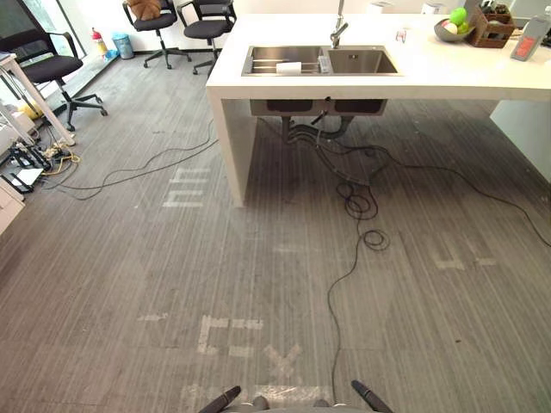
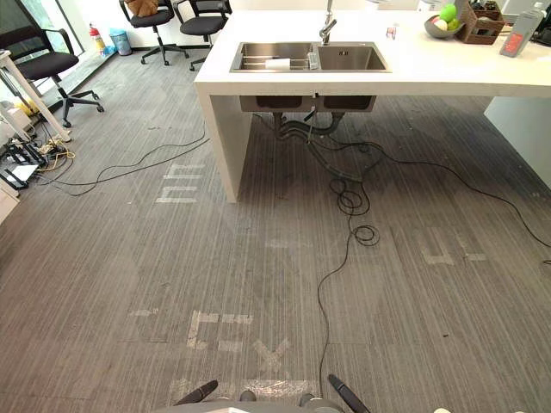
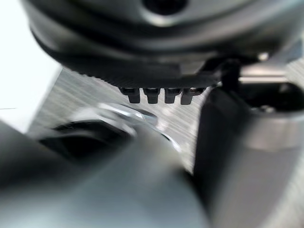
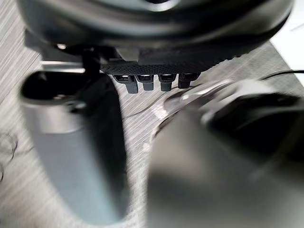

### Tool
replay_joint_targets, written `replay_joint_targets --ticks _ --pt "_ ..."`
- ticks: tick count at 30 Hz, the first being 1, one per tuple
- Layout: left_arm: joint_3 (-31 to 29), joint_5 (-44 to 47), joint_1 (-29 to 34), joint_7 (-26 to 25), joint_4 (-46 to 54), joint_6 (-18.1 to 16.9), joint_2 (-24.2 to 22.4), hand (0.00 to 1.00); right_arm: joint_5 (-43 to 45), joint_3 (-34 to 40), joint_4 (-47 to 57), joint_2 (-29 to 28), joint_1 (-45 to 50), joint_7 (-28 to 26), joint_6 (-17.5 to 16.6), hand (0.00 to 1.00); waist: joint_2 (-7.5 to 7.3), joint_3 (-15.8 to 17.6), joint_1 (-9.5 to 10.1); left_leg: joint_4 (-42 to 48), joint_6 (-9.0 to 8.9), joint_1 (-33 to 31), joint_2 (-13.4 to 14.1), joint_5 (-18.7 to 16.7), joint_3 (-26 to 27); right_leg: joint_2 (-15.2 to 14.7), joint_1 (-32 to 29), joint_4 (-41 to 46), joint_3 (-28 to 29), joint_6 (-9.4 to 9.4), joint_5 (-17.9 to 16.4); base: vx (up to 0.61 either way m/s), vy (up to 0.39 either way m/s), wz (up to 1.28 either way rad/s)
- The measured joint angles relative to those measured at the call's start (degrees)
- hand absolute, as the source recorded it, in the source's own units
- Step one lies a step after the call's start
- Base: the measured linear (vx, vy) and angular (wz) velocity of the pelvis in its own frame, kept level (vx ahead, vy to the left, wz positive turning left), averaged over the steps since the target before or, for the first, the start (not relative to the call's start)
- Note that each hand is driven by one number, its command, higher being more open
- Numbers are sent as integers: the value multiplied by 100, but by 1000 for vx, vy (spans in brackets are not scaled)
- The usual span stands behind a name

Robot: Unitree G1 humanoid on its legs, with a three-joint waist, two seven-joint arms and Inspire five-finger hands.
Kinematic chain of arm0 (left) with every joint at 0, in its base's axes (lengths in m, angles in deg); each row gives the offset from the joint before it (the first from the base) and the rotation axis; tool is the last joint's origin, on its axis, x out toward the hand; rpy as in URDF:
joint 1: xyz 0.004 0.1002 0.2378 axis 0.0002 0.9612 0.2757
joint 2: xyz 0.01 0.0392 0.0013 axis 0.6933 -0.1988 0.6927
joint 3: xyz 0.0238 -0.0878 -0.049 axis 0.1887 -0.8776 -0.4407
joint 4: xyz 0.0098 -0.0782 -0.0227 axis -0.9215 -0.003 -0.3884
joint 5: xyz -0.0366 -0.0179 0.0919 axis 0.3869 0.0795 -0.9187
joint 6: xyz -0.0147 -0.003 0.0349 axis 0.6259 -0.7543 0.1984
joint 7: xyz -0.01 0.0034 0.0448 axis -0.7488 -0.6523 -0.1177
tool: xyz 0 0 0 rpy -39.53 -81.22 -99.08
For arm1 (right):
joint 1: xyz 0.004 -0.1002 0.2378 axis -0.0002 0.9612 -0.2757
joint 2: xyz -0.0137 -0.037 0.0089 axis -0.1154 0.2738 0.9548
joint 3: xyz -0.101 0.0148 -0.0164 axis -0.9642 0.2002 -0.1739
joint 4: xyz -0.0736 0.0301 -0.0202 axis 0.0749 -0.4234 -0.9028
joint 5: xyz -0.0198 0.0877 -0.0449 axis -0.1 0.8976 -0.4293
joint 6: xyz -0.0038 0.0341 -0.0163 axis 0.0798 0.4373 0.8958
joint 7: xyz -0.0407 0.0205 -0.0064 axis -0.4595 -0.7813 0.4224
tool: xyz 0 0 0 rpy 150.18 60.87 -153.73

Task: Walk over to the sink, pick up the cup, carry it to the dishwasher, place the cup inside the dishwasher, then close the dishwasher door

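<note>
A grey striped floor (image 1: 129,284) is seen stretching ahead to a white surface (image 1: 448,73) in which a double sink (image 1: 362,62) is set, with a tap (image 1: 338,30) behind the divider. A loose cable (image 1: 357,206) is trailed over the floor in between.

A small white item, taken to be the cup (image 1: 288,67), is seen in the sink's left basin. It appears to be laid on its side on a rack, with its long axis across the basin, though this cannot be told for sure.

The left hand (image 3: 152,76) and the right hand (image 4: 156,66) are held low. The fingers of each are relaxed in a row apart from the thumb, and nothing is clamped in either.

The cup lies well apart from both hands, almost straight ahead, so neither hand is judged nearer. The walk has to be made before any reach.
</note>
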Motion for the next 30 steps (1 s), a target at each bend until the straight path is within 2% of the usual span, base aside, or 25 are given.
replay_joint_targets --ticks 5,10,15,22,25,30 --pt "143 -57 -428 127 146 151 -11 100 9 -22 251 -83 -690 -38 8 100 30 121 -25 -194 -149 72 -7 98 -25 0 37 -49 -166 32 0 11 -9 8" --pt "350 -307 -661 57 160 130 -81 100 -41 -134 498 -53 -972 -36 18 100 62 285 -31 -223 -180 162 6 103 -13 -5 107 -13 -259 95 -43 4 -4 4" --pt "504 -608 -748 -781 162 -107 -372 100 -324 -319 503 -74 -929 170 -36 100 76 324 -50 -235 -247 177 7 64 36 -35 83 39 -303 100 -78 3 5 -3" --pt "497 -1692 -733 -1825 199 -448 -470 100 -775 -488 744 -76 -739 491 -459 100 43 403 -65 -231 -258 172 10 51 261 -129 -123 403 -362 56 -251 -1 8 -8" --pt "494 -1950 -645 -2126 421 -616 -448 100 -764 -596 802 -80 -699 453 -517 100 39 406 -64 -223 -255 171 11 49 298 -177 -169 561 -434 59 -331 -5 -3 4" --pt "451 -2259 -521 -2198 621 -747 -445 100 -758 -802 953 -134 -600 306 -519 100 22 416 -54 -189 -216 191 15 22 331 -221 -223 779 -438 56 -451 -3 -5 1"
